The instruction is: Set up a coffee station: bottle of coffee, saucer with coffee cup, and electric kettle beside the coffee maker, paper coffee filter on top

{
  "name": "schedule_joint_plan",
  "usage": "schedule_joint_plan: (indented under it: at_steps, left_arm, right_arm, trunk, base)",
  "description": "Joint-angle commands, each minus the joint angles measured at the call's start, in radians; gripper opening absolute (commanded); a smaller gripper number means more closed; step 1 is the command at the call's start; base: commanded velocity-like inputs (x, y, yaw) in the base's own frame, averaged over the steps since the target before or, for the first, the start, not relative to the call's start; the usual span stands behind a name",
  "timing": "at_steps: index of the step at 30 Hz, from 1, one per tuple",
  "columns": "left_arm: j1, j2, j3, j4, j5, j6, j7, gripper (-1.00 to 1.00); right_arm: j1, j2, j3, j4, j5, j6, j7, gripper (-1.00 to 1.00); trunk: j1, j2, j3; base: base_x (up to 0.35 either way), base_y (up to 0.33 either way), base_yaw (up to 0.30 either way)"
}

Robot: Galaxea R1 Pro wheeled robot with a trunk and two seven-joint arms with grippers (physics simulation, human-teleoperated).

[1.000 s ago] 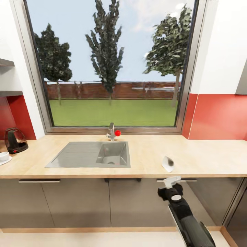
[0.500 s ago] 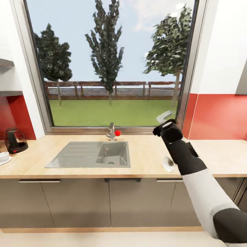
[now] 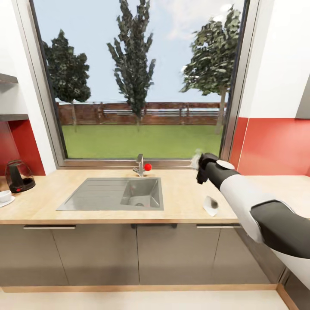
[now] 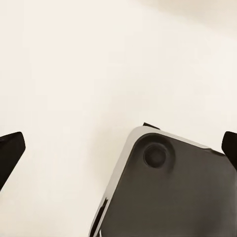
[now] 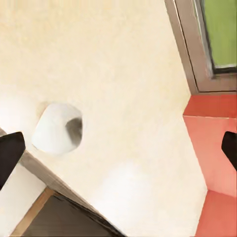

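Observation:
The white paper coffee filter lies on its side near the front edge of the tan kitchen countertop, right of the sink. My right gripper hovers above the worktop behind the filter, by the window's right corner. In the right wrist view the right gripper is open and empty, with the filter below it on the countertop. At the far left stand the dark electric kettle and the white coffee cup on its saucer. My left gripper is open over pale floor. The coffee maker and the bottle of coffee are out of view.
A steel sink with a faucet and red knob is set in the middle of the counter under a large window. Red wall panels back the right side. Dark shelf boards show at the left edge. Grey cabinet doors run below.
My right arm has risen from below the counter's front edge to above the worktop. Since half a second ago its gripper has dropped a little and turned downward. The filter has stayed put.

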Motion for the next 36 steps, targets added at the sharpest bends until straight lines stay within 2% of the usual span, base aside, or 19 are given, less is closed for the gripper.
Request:
schedule_joint_plan:
  at_steps: [1, 3, 4, 5, 7, 9, 15, 21, 27, 36]
  left_arm:
    - [0.001, 0.001, -0.007, -0.002, -0.002, -0.001, 0.010, 1.00]
    - [0.001, 0.000, -0.007, -0.002, -0.001, -0.001, 0.010, 1.00]
    - [0.001, 0.000, -0.007, -0.002, -0.001, -0.001, 0.010, 1.00]
    - [0.001, 0.000, -0.007, -0.002, 0.000, -0.001, 0.010, 1.00]
    - [0.001, 0.000, -0.007, -0.002, 0.000, -0.001, 0.010, 1.00]
    - [0.001, 0.001, -0.007, -0.002, 0.000, 0.000, 0.010, 1.00]
    - [0.001, 0.002, -0.006, -0.002, 0.001, 0.004, 0.010, 1.00]
    - [0.001, 0.002, -0.007, -0.001, -0.002, 0.015, 0.010, 1.00]
    - [0.001, 0.002, -0.007, -0.001, -0.004, 0.016, 0.009, 1.00]
    - [0.001, 0.001, -0.007, 0.000, -0.003, 0.014, 0.008, 1.00]
  right_arm:
    - [-0.001, -0.003, 0.003, 0.006, 0.033, -0.013, 0.070, 1.00]
    - [-0.001, -0.005, 0.002, 0.030, 0.054, -0.026, 0.164, 1.00]
    - [-0.001, -0.004, 0.002, 0.039, 0.058, -0.028, 0.185, 1.00]
    - [-0.001, 0.003, 0.005, 0.101, 0.075, -0.041, 0.261, 1.00]
    - [-0.001, 0.004, 0.008, 0.117, 0.087, -0.044, 0.275, 1.00]
    - [-0.002, -0.001, 0.017, 0.126, 0.120, -0.048, 0.284, 1.00]
    - [-0.002, -0.003, 0.021, 0.129, 0.171, -0.064, 0.276, 1.00]
    - [-0.003, -0.001, 0.019, 0.130, 0.225, -0.058, 0.225, 1.00]
    - [-0.003, -0.004, 0.018, 0.136, 0.236, -0.042, 0.176, 1.00]
    - [-0.004, -0.015, 0.018, 0.228, 0.237, -0.041, 0.134, 1.00]
  trunk:
    - [0.000, -0.001, -0.001]
    - [0.000, -0.001, -0.001]
    - [0.000, -0.001, -0.001]
    - [0.000, -0.001, -0.001]
    - [0.000, -0.001, -0.001]
    - [0.000, -0.001, -0.001]
    - [0.000, -0.001, -0.001]
    - [0.000, -0.001, -0.001]
    - [0.000, -0.001, -0.001]
    - [0.000, -0.001, -0.001]
  base:
    - [0.000, 0.000, 0.000]
    - [0.000, 0.000, 0.000]
    - [0.000, 0.000, 0.000]
    - [0.000, 0.000, 0.000]
    - [0.000, 0.000, 0.000]
    - [0.000, 0.000, 0.000]
    - [0.000, 0.000, 0.000]
    - [0.051, 0.000, 0.000]
    - [0.269, 0.000, 0.000]
    - [0.105, 0.000, 0.000]
